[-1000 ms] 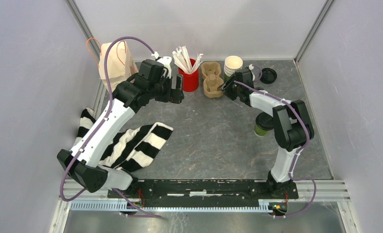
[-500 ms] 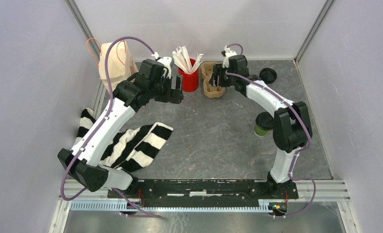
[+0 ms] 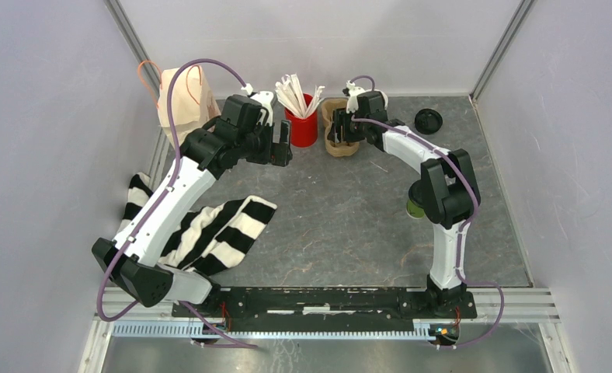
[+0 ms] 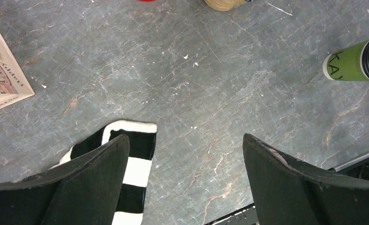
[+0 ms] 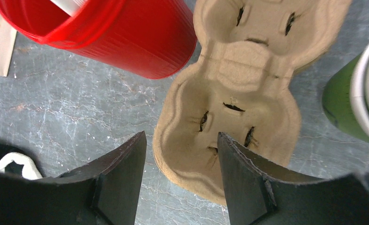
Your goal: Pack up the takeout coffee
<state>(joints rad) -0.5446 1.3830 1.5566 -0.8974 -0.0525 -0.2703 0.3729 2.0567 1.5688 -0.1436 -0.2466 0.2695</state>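
Note:
The takeout coffee (image 4: pixel 353 61) is a green cup with a black lid. It stands on the table at the right and is mostly hidden under my right arm's elbow in the top view (image 3: pixel 415 208). My right gripper (image 3: pixel 343 127) hovers at the back over a brown cardboard cup carrier (image 5: pixel 239 93). Its jaws (image 5: pixel 180 157) are open, with the carrier's near rim between them and no grip showing. My left gripper (image 4: pixel 185 159) is wide open and holds nothing, above bare table left of the red cup (image 3: pixel 283 144).
A paper bag (image 3: pixel 182 97) stands at the back left. A red cup (image 3: pixel 303 128) of white sticks is beside the carrier (image 3: pixel 338 149). Stacked green cups (image 5: pixel 356 93) stand right of the carrier. A lone black lid (image 3: pixel 429 120) lies back right. A striped cloth (image 3: pixel 217 229) lies front left.
My right gripper has swung left from the stacked cups to above the cup carrier, and its elbow now covers most of the coffee. The left arm has not moved.

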